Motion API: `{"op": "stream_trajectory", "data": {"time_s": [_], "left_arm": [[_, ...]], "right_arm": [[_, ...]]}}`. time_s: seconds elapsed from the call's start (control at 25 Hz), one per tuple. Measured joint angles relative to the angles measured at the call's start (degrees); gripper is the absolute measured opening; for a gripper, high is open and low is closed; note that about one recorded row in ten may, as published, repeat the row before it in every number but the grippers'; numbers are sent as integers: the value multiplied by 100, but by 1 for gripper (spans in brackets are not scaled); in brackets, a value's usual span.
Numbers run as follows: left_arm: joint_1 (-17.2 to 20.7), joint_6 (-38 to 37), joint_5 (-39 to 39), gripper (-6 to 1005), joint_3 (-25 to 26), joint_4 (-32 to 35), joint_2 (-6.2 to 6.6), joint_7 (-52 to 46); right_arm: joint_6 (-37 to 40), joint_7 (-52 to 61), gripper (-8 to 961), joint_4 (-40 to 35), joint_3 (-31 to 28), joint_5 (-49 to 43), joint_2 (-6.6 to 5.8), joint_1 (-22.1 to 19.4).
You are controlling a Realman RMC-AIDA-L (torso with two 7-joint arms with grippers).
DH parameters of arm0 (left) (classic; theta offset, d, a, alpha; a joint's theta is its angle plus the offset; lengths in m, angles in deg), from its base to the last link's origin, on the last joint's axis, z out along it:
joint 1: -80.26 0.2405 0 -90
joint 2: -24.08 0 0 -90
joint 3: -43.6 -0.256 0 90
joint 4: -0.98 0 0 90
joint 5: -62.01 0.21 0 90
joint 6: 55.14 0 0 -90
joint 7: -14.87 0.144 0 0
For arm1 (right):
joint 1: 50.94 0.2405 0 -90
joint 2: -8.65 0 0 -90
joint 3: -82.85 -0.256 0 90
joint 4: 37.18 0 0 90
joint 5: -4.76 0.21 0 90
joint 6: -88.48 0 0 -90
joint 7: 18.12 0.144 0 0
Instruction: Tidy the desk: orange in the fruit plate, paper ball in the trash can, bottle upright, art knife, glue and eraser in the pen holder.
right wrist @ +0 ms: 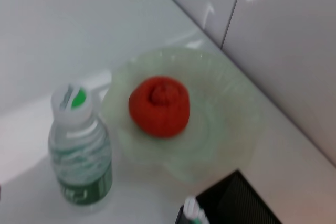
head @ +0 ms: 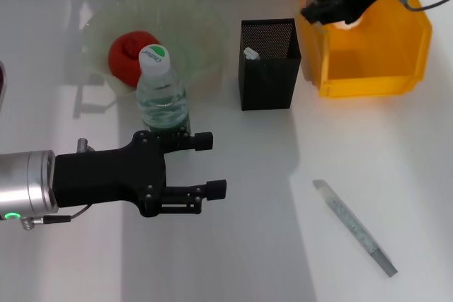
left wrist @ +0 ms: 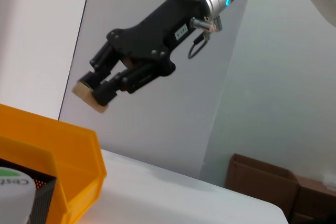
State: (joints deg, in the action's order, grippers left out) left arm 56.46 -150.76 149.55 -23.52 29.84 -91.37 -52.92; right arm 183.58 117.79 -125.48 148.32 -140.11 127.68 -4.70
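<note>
1. Already upright, the bottle (head: 162, 93) stands at the fruit plate's (head: 205, 33) 6 o'clock edge, with the orange (head: 127, 54) lying in the plate.
2. Just at the bottle's 6 o'clock, the left gripper (head: 205, 164) hovers with its jaws apart and holding nothing.
3. Up at 1 o'clock, the right gripper (head: 322, 8) is clamped on a small pale object (left wrist: 86, 94), probably the eraser, above the yellow bin (head: 368, 68).
4. That piece looks light, small and slightly soft, so a pinch across its flat sides should hold.
5. At the pen holder's (head: 267, 65) 4 o'clock, well apart, the art knife (head: 354, 225) lies flat on the desk (head: 248, 245).
6. It looks thin, stiff and slippery; grip mid-body across the narrow width.
</note>
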Motion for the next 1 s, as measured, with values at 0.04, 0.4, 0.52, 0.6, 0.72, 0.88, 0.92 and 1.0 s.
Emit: {"op": "stream_trajectory", "data": {"time_s": [0.04, 0.4, 0.52, 0.6, 0.72, 0.88, 0.92, 1.0], "left_arm": [[0, 0, 0, 827, 0, 0, 0, 0], [8, -22, 0, 827, 12, 0, -9, -4], [26, -33, 0, 827, 14, -8, 8, -18], [26, -34, 0, 827, 14, -14, 10, -14], [25, -36, 0, 827, 15, -30, 12, 1], [33, -36, 0, 827, 15, -48, 26, 1], [36, -36, 0, 827, 15, -48, 26, -3], [49, -36, 0, 827, 15, -34, 31, -30]], "right_arm": [[-63, -1, 269, 250, -54, -3, -7, 132], [-1211, -274, 300, 2403, -120, -10, -70, 795], [-1312, -296, 358, 2433, -112, -7, -69, 794], [-1317, -305, 397, 2405, -118, 4, -54, 784], [-1254, -305, 456, 2195, -123, 10, -22, 697], [-669, -247, 517, 1362, -134, 100, -7, 321], [-410, -196, 529, 1056, -126, 132, -7, 191], [91, -74, 551, 632, -105, 154, -5, 9]]}}
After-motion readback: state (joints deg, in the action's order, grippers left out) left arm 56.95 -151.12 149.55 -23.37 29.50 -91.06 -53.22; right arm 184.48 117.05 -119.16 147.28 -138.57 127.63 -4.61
